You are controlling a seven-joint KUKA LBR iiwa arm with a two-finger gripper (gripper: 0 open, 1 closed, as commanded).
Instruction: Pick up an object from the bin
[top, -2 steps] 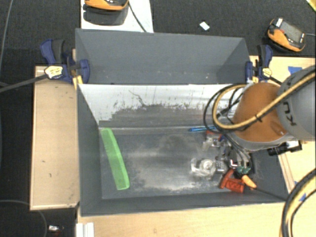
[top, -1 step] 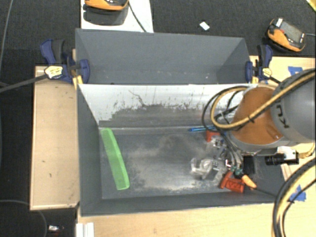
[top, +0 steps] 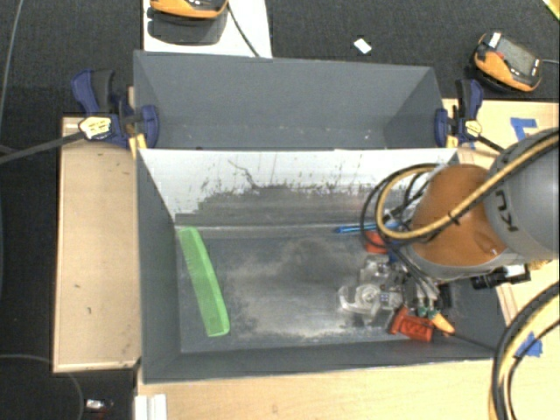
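Down in the right near corner of the grey bin [top: 280, 86], the claw [top: 381, 296] sits low over the floor, at the end of the arm [top: 529, 191] that reaches in from the right. Whether the claw is apart, together or clamped on something cannot be told, since its metal parts and the things beneath it run together from this angle. Just at its left side lies a small clear, glassy-looking lump [top: 353, 301], touching or nearly touching the claw (which of the two I cannot tell). This is the thing nearest to the claw, and it rests on the bin floor close to the near wall. Just to the claw's right, lower in the view, lies an orange-red piece [top: 409, 325] with a pointed orange tip, right at the foot of the near wall. Farther back, near the foot of the far sloping wall, a thin blue stick [top: 348, 229] lies flat. Well apart from all this, along the left side of the floor, lies a long flat green strip [top: 204, 278]. Above the claw, the wrist wears a rounded orange cover [top: 451, 226], with black and yellow cables [top: 385, 201] looping round it.
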